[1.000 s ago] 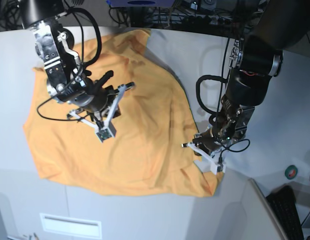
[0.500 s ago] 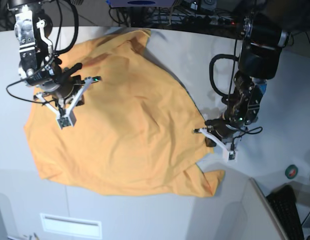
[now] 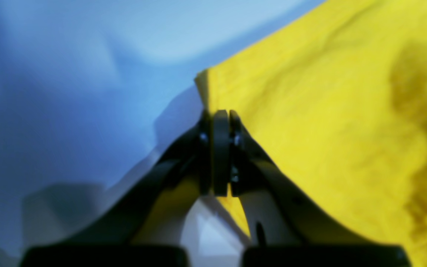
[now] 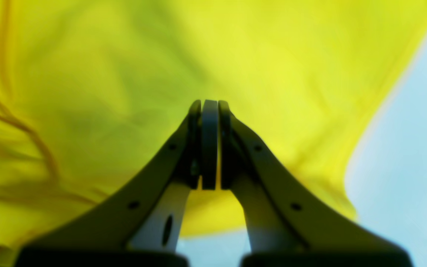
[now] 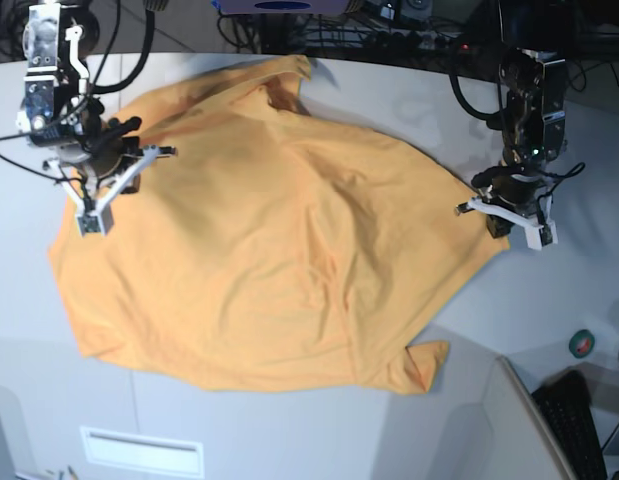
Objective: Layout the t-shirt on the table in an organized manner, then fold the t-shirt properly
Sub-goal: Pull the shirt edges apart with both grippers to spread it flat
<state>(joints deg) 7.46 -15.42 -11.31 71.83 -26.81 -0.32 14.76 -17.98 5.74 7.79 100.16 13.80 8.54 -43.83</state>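
t-shirt lay spread on table | L gripper pinched its 3 o'clock edge | R gripper shut, empty, above cloth at 9 o'clock

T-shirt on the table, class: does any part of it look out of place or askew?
Yes. The t-shirt lies rumpled, with one corner folded over.

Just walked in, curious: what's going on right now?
Left gripper shut on t-shirt edge. Right gripper shut over it. Shirt spread, rumpled. Nothing in the way.
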